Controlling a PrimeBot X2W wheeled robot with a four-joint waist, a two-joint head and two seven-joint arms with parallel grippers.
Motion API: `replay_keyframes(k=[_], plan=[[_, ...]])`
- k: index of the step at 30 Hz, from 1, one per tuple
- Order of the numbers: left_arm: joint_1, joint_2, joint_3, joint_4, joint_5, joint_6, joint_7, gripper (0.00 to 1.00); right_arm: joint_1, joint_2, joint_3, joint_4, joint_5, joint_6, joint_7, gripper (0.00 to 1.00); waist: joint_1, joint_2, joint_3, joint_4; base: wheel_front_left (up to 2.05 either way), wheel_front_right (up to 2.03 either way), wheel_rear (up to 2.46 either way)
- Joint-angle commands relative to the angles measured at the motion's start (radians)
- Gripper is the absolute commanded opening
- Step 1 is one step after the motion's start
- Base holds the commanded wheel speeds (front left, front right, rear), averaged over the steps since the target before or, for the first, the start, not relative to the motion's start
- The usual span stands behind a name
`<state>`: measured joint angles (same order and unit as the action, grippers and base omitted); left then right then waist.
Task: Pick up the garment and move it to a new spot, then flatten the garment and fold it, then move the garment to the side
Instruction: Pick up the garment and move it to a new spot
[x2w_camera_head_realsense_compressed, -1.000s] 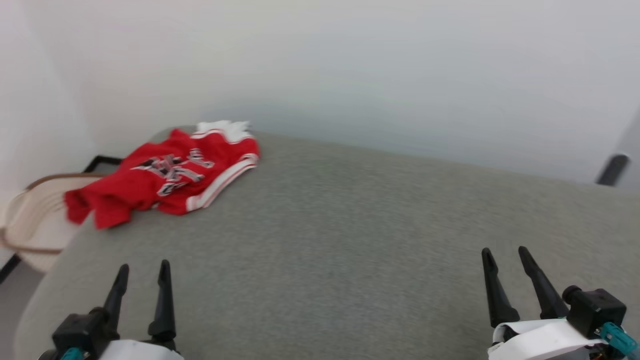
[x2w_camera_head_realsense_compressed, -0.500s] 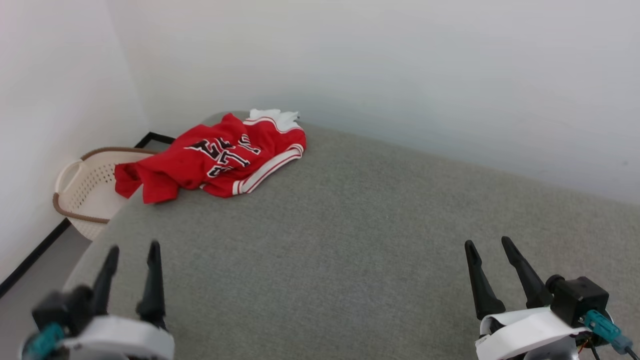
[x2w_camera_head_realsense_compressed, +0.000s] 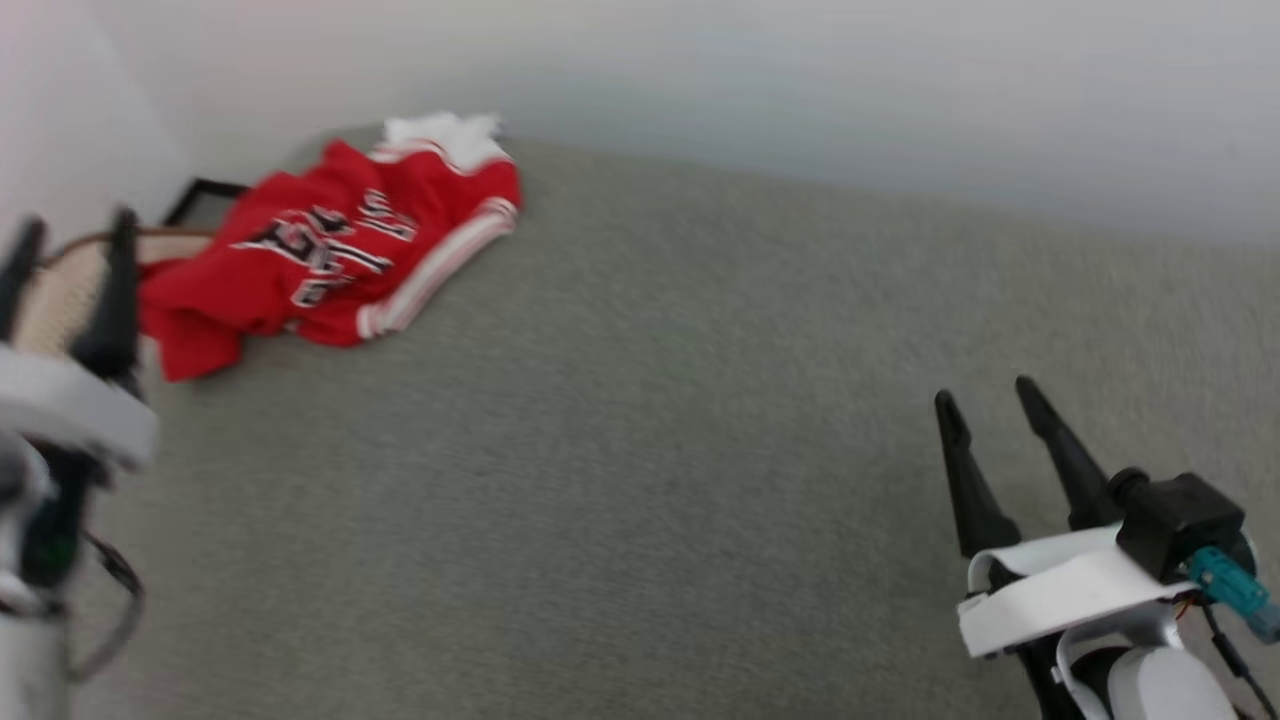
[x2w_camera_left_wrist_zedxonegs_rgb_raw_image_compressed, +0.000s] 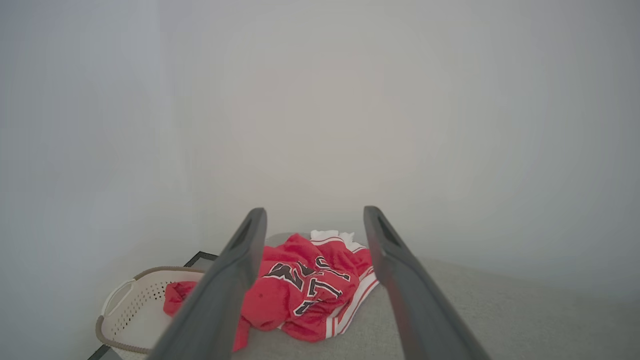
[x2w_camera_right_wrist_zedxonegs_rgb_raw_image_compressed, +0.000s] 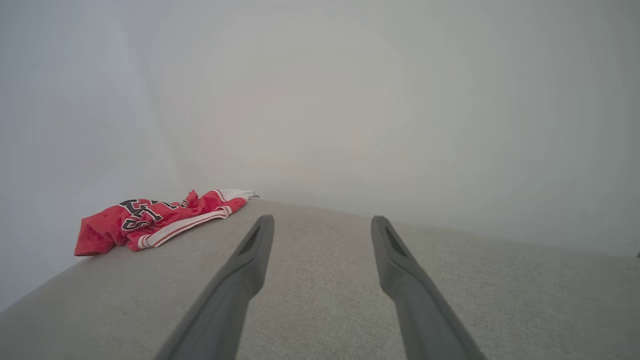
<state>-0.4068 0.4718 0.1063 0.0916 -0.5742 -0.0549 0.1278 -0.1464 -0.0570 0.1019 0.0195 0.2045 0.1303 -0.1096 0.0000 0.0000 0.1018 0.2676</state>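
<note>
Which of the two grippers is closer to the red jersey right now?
The left gripper: raised at the left edge, its open fingers frame the jersey in its wrist view. The right gripper sits far off across the grey surface.

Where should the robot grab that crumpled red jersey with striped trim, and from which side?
Probably the bunched middle of the red jersey, near the lettering, from above with the open left gripper, the nearer one. It lies heaped at the far left corner of the grey padded surface, one end overhanging beside a cream basket; a sideways approach might push it off.
</note>
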Motion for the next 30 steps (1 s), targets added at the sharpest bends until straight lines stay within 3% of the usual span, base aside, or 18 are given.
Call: replay_keyframes(k=[1, 10, 16, 25, 30], plan=[[-0.03, 0.009, 0.005, 0.014, -0.015, -0.008, 0.015, 1.0, -0.016, -0.006, -0.003, -0.006, -0.007, 0.001, -0.002, 1.0, 0.0, 0.0, 0.121, -0.109, 0.0, 0.0, 0.0], [-0.285, 0.151, 0.037, 0.195, -0.127, -0.032, 0.239, 1.0, -0.071, -0.018, -0.011, -0.036, 0.005, 0.001, -0.018, 1.0, 0.0, 0.0, 0.293, -0.212, 0.0, 0.0, 0.0], [-0.415, 0.23, 0.004, 0.361, -0.155, -0.046, 0.38, 1.0, -0.109, -0.024, -0.001, -0.053, 0.013, 0.001, -0.031, 1.0, 0.0, 0.0, 0.393, -0.261, 0.0, 0.0, 0.0], [-0.539, 0.277, -0.051, 0.565, -0.157, -0.038, 0.542, 1.0, -0.143, -0.038, 0.01, -0.1, 0.014, 0.001, -0.023, 1.0, 0.0, 0.0, 0.492, -0.304, 0.0, 0.0, 0.0], [-0.587, 0.269, -0.078, 0.666, -0.162, -0.023, 0.623, 1.0, -0.145, -0.041, 0.005, -0.133, 0.014, 0.001, -0.008, 1.0, 0.0, 0.0, 0.511, -0.312, 0.0, 0.0, 0.0]])
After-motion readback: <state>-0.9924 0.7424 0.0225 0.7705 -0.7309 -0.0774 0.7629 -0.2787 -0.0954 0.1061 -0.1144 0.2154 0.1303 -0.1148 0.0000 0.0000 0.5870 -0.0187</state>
